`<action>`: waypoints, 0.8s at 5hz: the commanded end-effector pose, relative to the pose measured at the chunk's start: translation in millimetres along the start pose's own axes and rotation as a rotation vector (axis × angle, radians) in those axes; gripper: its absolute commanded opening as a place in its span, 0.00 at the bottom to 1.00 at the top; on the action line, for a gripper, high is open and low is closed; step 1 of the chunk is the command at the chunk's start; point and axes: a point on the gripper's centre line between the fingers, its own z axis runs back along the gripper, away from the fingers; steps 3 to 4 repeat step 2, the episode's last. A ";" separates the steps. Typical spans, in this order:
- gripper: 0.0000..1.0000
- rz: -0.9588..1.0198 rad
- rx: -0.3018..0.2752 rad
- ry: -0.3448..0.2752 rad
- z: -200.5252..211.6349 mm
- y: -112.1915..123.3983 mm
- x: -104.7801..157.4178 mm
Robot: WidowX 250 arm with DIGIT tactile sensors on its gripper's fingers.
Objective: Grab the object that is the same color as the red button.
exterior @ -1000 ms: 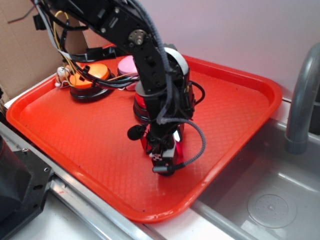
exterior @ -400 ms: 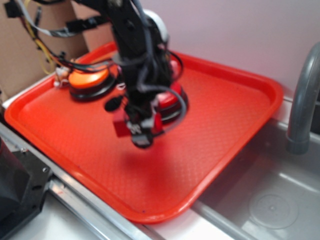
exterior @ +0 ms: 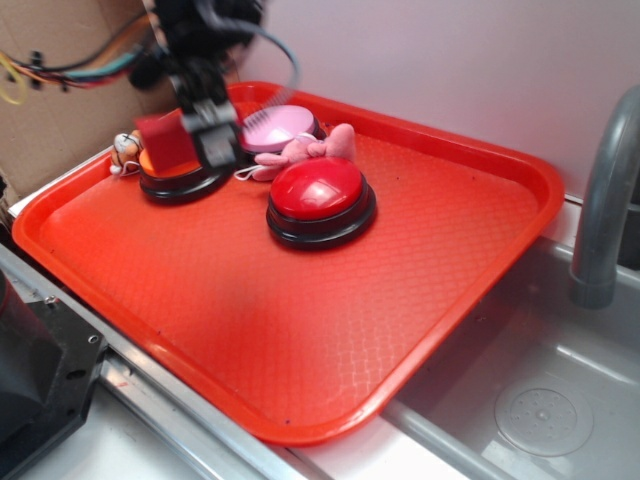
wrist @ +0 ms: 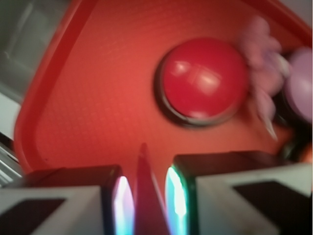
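I see my hand [exterior: 190, 135] clenched on the block [exterior: 163, 141] above the orange button [exterior: 180, 175] at the tray's [exterior: 480, 260] back-left corner; pink button [exterior: 280, 128] and plush [exterior: 305, 152] sit beside the red button [exterior: 320, 190]; front half open

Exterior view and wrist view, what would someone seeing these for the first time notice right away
The eye lands first on the red button, a glossy dome on a black base near the middle of the big red tray. Next comes the gripper raised at the back left, shut on the small red block above the orange button. A pink plush toy lies just behind the red button.
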 end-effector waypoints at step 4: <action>0.00 0.459 0.167 -0.075 58.7 46.8 -24.2</action>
